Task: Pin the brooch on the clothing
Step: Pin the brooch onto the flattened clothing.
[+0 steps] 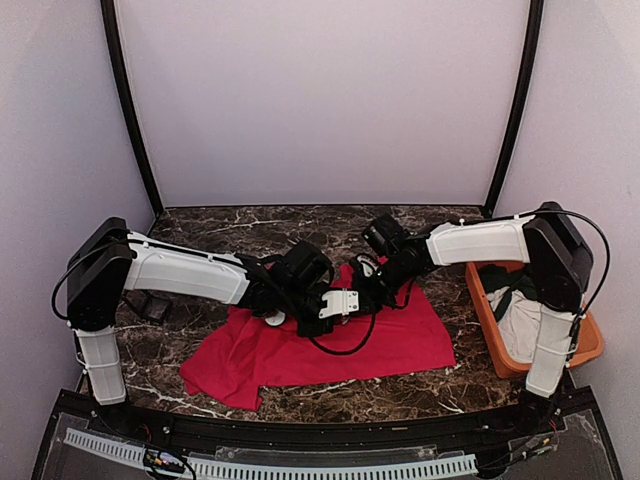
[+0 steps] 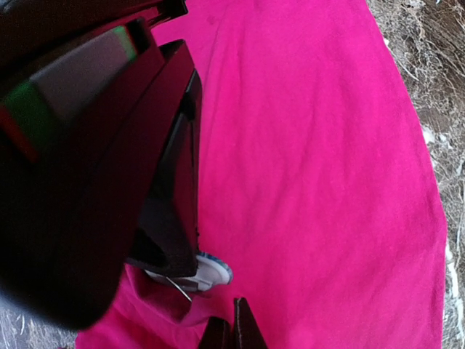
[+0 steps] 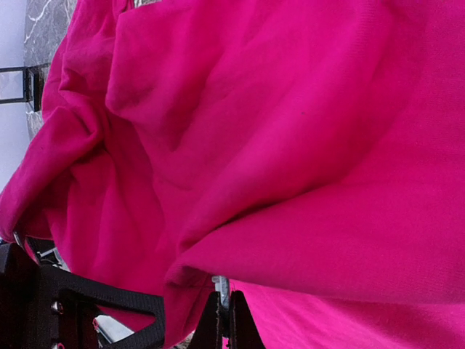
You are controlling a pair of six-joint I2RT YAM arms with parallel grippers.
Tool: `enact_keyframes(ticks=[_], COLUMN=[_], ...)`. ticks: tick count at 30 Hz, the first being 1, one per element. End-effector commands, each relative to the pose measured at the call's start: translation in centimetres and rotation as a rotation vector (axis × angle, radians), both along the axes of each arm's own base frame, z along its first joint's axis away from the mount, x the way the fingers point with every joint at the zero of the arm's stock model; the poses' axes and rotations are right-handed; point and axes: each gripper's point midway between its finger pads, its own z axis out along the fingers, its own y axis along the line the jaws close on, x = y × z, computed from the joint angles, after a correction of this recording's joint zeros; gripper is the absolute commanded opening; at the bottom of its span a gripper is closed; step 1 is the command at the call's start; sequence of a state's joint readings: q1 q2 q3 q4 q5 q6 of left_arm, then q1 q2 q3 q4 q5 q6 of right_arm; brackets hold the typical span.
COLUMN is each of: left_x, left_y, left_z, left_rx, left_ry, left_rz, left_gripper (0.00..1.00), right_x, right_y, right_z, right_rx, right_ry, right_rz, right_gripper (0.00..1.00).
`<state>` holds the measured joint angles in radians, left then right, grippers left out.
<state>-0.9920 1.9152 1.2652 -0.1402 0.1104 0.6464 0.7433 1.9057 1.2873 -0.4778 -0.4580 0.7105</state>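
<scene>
Brooch (image 2: 207,275): white, round, against red shirt (image 2: 312,182), pin showing.
Left claw (image 2: 232,329): pressed together beside a fold.
Right claw (image 3: 221,320): pressed together at a fold.

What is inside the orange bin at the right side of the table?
A dark green garment and a white cloth lie in the orange bin. The right arm hides part of it.

Red T-shirt (image 2: 312,182) fills the view, with marble table (image 2: 436,87) at right. A round white brooch (image 2: 209,275) sits at a dark finger (image 2: 171,218) tip
</scene>
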Motion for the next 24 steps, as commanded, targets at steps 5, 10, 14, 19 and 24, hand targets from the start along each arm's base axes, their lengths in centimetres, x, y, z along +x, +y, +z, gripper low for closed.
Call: enact_keyframes(ticks=[5,10,14,19,24], left_x=[-0.3,-0.3,-0.4,-0.3,-0.1], left_y=[0.9,1.2,1.2,1.5,1.6], left_z=[1.1,1.2,1.2,0.9,0.9], left_rx=[0.036,0.055,0.061,0.087,0.101], left_ry=[-0.053,-0.058,-0.058,-0.058,-0.073], left_rz=[-0.019,-0.026,-0.027,-0.028,-0.022], left_gripper=[0.01,0.02,0.02,0.02,0.03], right_x=[-0.2,-0.5,-0.7,-0.9,-1.5], right_y=[-0.5,-0.9,-0.6,-0.7,-0.3], right_z=[0.5,0.9,1.5,1.9,2.0], right_rx=[-0.048,-0.056,-0.033,-0.025,-0.009], right_ry=[-0.079,-0.106,-0.114,-0.125,-0.118], right_rz=[0.082,0.117,0.142,0.157,0.184], right_gripper=[0.00,0.00,0.00,0.00,0.00])
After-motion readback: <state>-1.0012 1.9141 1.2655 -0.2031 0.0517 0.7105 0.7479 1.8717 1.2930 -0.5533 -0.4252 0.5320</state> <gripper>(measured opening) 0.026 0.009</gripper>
